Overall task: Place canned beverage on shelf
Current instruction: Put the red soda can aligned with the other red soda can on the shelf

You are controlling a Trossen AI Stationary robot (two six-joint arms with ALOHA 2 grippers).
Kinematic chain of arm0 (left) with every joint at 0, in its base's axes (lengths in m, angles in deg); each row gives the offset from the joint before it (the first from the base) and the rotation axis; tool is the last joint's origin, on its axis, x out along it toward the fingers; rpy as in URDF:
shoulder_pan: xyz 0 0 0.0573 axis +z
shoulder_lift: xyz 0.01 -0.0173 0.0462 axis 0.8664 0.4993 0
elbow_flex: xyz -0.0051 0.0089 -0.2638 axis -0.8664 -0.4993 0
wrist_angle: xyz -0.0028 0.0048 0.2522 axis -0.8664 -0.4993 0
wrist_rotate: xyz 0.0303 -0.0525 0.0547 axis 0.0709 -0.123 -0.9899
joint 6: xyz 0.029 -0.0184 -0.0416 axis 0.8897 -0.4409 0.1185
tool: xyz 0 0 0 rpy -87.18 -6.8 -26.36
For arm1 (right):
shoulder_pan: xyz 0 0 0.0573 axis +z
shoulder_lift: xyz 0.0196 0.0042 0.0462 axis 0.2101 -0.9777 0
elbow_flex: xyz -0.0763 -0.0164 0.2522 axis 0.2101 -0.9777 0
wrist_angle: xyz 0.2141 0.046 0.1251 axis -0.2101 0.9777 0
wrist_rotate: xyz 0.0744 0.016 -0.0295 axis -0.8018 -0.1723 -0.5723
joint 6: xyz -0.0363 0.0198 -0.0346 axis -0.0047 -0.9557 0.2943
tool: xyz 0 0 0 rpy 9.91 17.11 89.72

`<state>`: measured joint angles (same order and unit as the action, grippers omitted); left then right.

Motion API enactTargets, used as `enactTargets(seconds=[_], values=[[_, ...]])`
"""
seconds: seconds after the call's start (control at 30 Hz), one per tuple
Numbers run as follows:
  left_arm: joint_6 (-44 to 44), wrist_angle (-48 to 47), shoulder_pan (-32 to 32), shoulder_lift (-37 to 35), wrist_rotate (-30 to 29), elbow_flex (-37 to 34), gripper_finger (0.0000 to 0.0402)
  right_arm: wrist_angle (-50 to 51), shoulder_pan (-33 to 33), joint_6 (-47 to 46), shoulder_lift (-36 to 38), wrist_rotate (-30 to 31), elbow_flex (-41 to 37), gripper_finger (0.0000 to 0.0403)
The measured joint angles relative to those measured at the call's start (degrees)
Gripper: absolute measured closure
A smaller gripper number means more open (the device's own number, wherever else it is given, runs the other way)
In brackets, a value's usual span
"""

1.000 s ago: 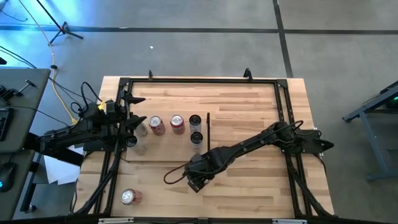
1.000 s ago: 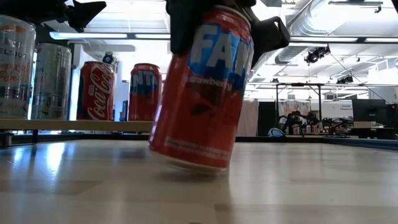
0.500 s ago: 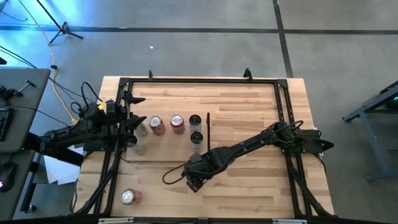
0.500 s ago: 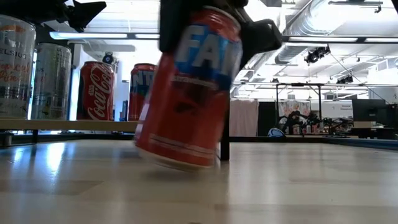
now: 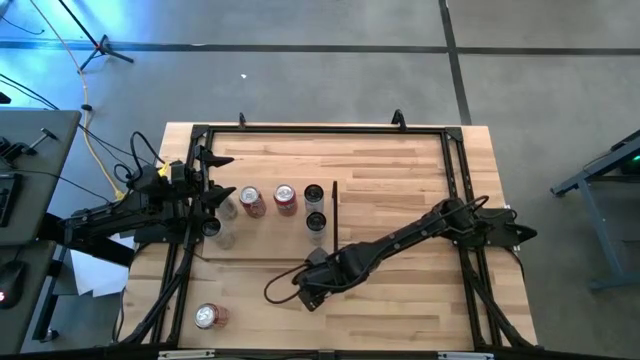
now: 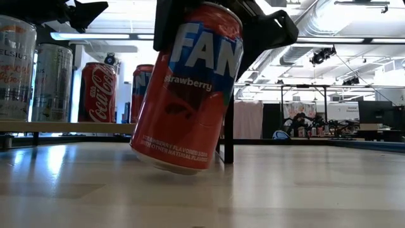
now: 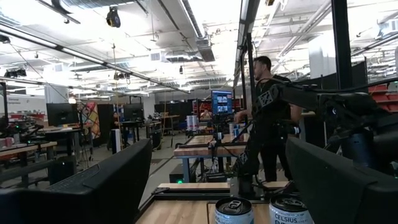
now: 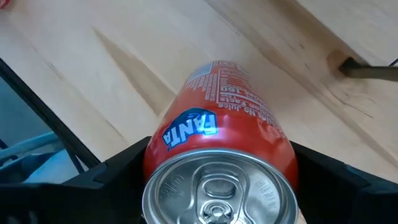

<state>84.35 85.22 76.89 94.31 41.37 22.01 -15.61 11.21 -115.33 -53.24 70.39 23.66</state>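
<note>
1. Now the right claw [image 6: 209, 28] grips a red strawberry soda can [image 6: 188, 88] by its upper part, tilted, its base clear of the table [image 6: 304, 190].
2. Over the last second the can has drifted sideways and slightly nearer the low camera, its tilt changing; it is in transit, not placed.
3. It hangs just off the shelf [image 5: 270, 246], by the corner nearest its dark upright strip [image 5: 335, 210].
4. Six cans [image 5: 285, 199] already stand on the shelf.
5. The left claw [image 5: 212, 195] waits with jaws wide at the shelf's far end from the strip.
</note>
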Motion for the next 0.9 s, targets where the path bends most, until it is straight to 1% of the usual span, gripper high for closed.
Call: enactTargets(seconds=[0.4,0.5,0.63,0.8,0.9], values=[[0.0,0.0,0.0,0.0,0.0,0.0,0.0055,0.0,0.0,-6.4,0.0,-0.3,0.0,0.0086],[0.0,0.0,0.0,0.0,0.0,0.0,0.0055,0.0,-0.1,-6.5,0.0,-0.9,0.0,0.0083],[0.0,0.0,0.0,0.0,0.0,0.0,0.0055,-0.2,-0.1,-6.7,0.0,-0.9,0.0,0.0061],[0.0,0.0,0.0,0.0,0.0,0.0,0.0055,-0.2,-0.1,-7.6,0.1,-1.9,0.0,0.0012],[0.0,0.0,0.0,0.0,0.0,0.0,0.0055,-0.2,-0.1,-7.7,0.1,-2.0,0.0,0.0008]])
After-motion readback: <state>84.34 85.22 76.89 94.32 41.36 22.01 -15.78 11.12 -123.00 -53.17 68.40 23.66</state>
